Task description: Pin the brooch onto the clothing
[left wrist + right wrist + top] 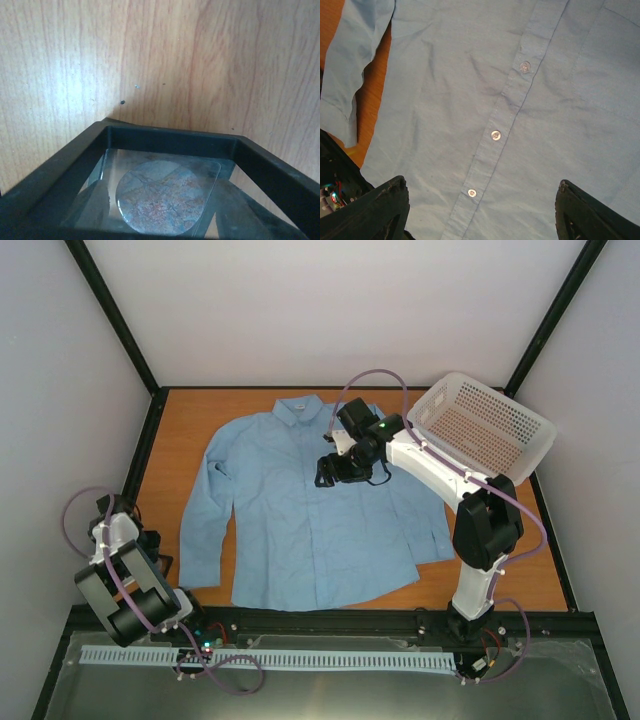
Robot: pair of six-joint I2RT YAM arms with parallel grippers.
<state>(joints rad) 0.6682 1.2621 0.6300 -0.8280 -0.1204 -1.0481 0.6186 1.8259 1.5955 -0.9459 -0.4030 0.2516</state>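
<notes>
Hovering above the chest of the light blue long-sleeved button-up shirt (300, 530), the right gripper (328, 471) has its two black fingers spread wide with nothing between them; its wrist view looks down on the button placket (496, 135). The shirt lies flat, collar far, on the orange wooden table (545, 580). The small round disc brooch (162, 197) seems to sit inside a small black square tray (170, 136) at the near left, under the left gripper (150, 545). I judge the brooch light, rigid and slick, best pinched by its rim; the cloth is soft and will bunch under a push. Seen so close, the disc is blurred and mottled, its lower edge cut off, its pin hidden. The left fingers are partly spread. A white perforated plastic basket (480, 425) stands far right.
</notes>
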